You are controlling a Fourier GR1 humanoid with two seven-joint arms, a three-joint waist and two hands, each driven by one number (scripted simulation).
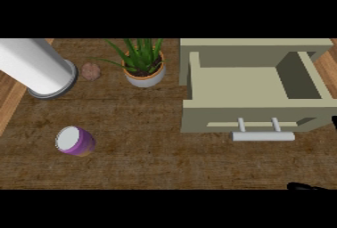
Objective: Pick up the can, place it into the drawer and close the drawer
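Observation:
A purple can [75,141] with a white top stands on the brown counter at the lower left. The beige drawer [253,111] at the right is pulled out, its inside bare, with a pale bar handle [262,136] on its front. Only the black tip of my right hand [305,186] shows at the lower right edge, far from the can and below the drawer's handle. Its fingers cannot be made out. My left hand shows nowhere.
A large white cylinder [36,69] lies at the upper left. Beside it sit a small brown potato-like lump [91,71] and a potted green plant [144,67], just left of the drawer. Lighter wooden strips [8,104] border the counter.

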